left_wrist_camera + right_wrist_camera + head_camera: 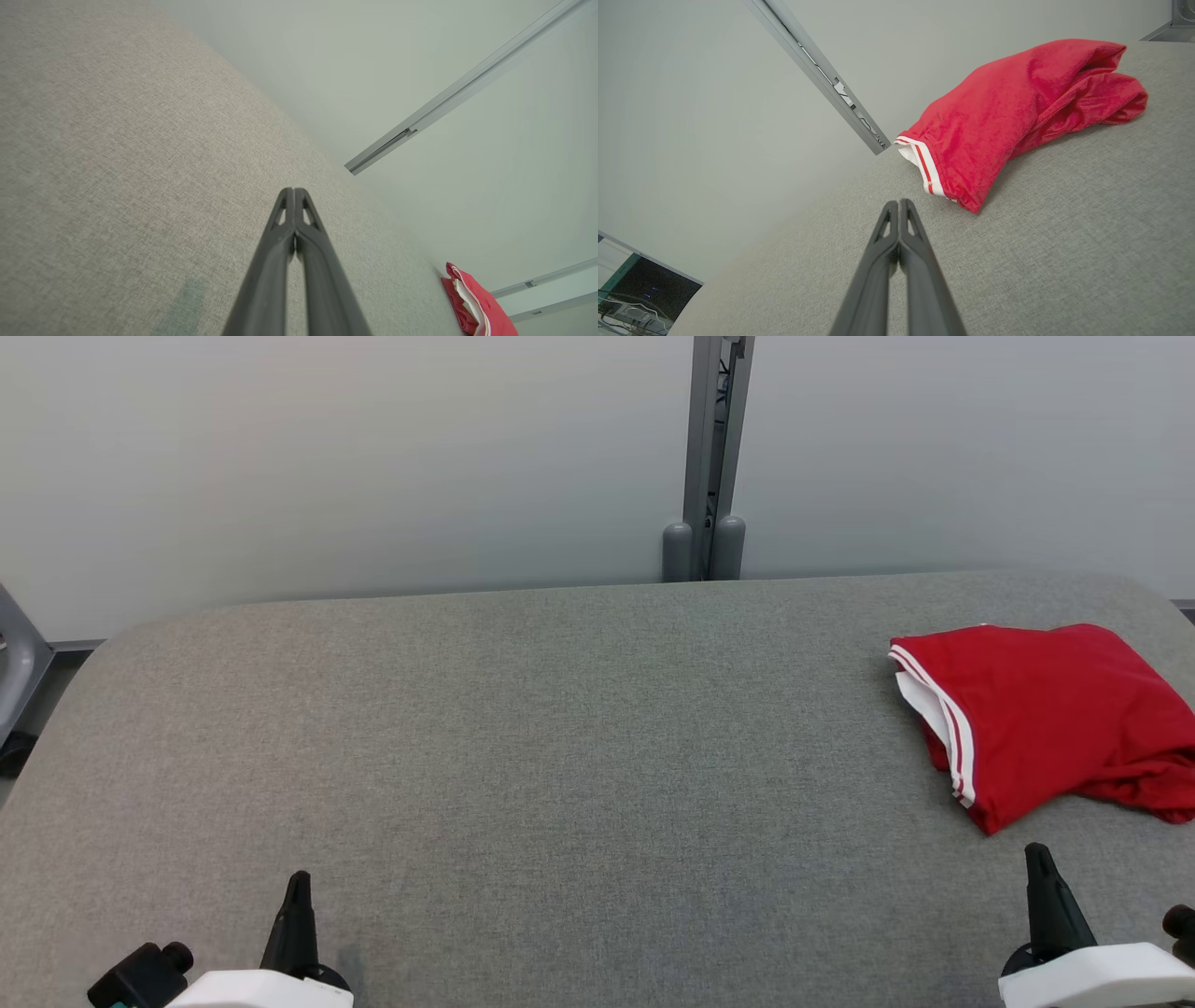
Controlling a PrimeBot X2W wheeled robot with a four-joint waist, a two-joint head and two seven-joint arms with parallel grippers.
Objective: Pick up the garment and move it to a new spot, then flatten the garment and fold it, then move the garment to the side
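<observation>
**Left gripper (297, 896) and right gripper (1041, 873) closed and empty; garment (1046, 719) off to the right**

Head view: Both pairs of dark fingers are seen at the bottom edge, at 7 and 5 o'clock. Each pair is pressed together with nothing held. The red garment is found on the grey table (560, 728) at about 3 o'clock, close to the right edge and loosely bunched. From the right gripper it lies toward 12 o'clock, near but apart. From the left gripper it is well apart, toward 2 o'clock. Its long axis is judged to run across the view, from 9 to 3 o'clock, with the white, red-striped hem (962, 756) at the 9 o'clock end. The right arm is judged the nearer for a pick.

Left wrist view: The fingers are shown closed tip to tip above bare table fabric. The garment is glimpsed at 4 o'clock, far off.

Right wrist view: The closed fingertips are pointed at 12 o'clock. The garment is spread from 12 toward 2 o'clock just beyond them, striped hem nearest and not touched. No brand, label or writing can be read on it.
</observation>
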